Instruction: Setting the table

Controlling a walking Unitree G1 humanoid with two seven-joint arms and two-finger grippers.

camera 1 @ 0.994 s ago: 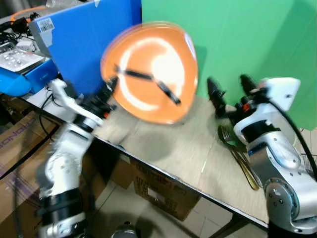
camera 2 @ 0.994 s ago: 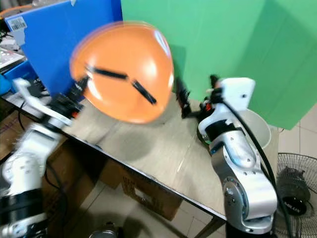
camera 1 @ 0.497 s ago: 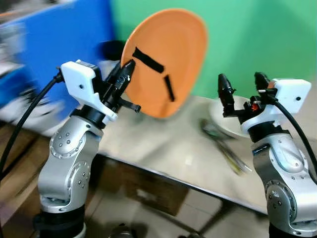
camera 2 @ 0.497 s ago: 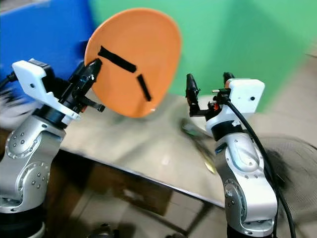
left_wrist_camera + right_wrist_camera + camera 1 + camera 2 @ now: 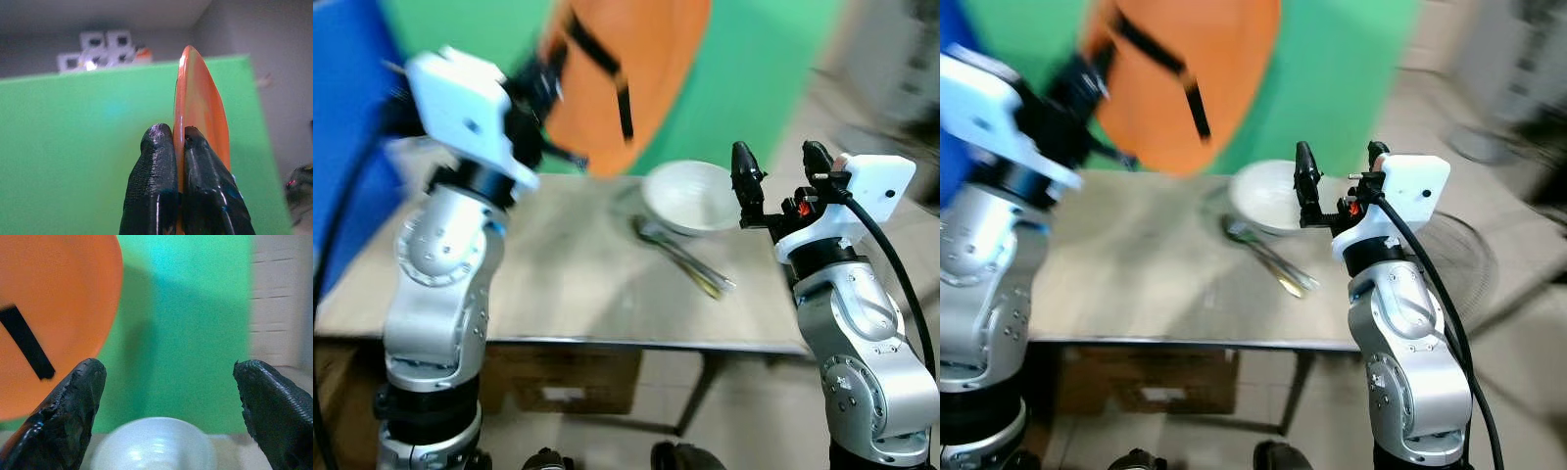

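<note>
1. Plate point(image 5: 636, 69): orange, w/ black strips on its face, held up on edge above the back middle of the desk point(image 5: 558, 284) — your left claw point(image 5: 177, 147) has both fingers pinched tight on its rim.
2. Step in hand, as I read it: carrying the plate over to lay it down; it isn't on the desk yet.
3. Next move, by my guess: tip it flat and lower it onto the bare stretch nearer you (views are blurred, so let things settle first).
4. Right claw point(image 5: 166, 396) is spread wide, holding nothing, hovering near the desk's right end, pointed over the white bowl point(image 5: 690, 196) at the backdrop.
5. Cutlery point(image 5: 680, 259) lies slantwise just beside the bowl, on your side of it — keep the plate's landing spot left of both.
6. Green backdrop point(image 5: 754, 88) stands behind the desk.
</note>
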